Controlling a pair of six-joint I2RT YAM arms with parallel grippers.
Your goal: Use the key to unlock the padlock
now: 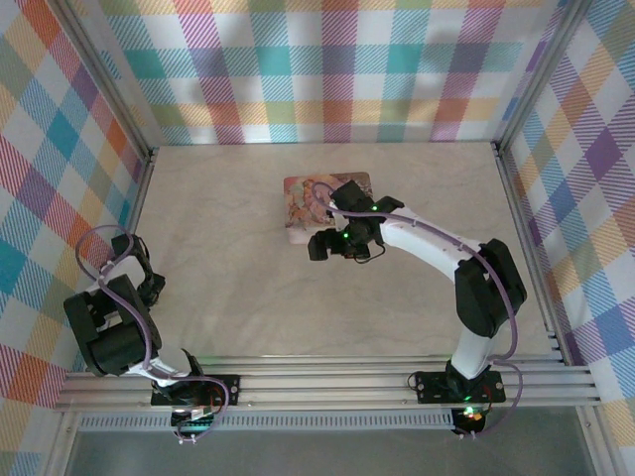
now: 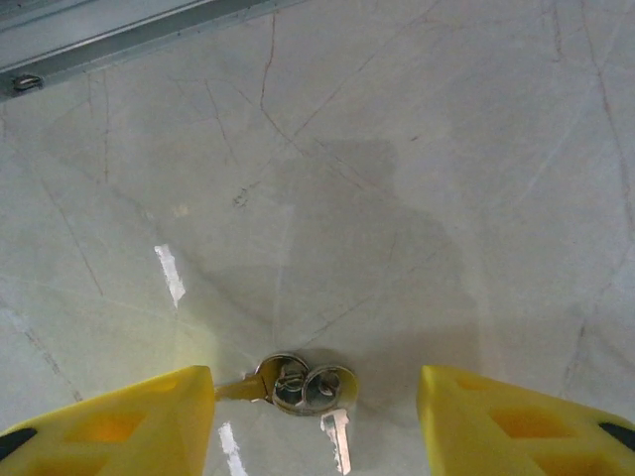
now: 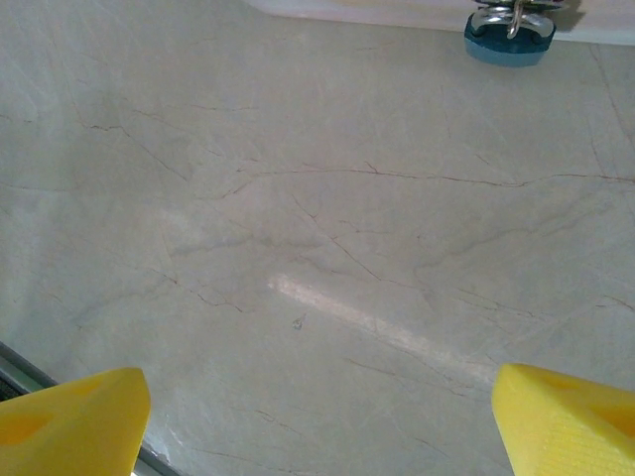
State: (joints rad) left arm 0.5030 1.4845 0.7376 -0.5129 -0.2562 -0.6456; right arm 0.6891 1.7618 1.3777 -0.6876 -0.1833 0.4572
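1. The left gripper (image 2: 316, 416) hovers low over the table (image 2: 397, 149) at the near left; its yellow fingers (image 2: 129, 416) are spread either side of the key (image 2: 301, 387) on its ring, seemingly lined up to pinch it.
2. The right gripper (image 3: 319, 387) hangs mid-table, fingers spread wide, holding nothing; the blue padlock (image 3: 509, 38) lies just beyond it, beside the pink tin (image 1: 303, 198), probably awaiting a steadying grip.
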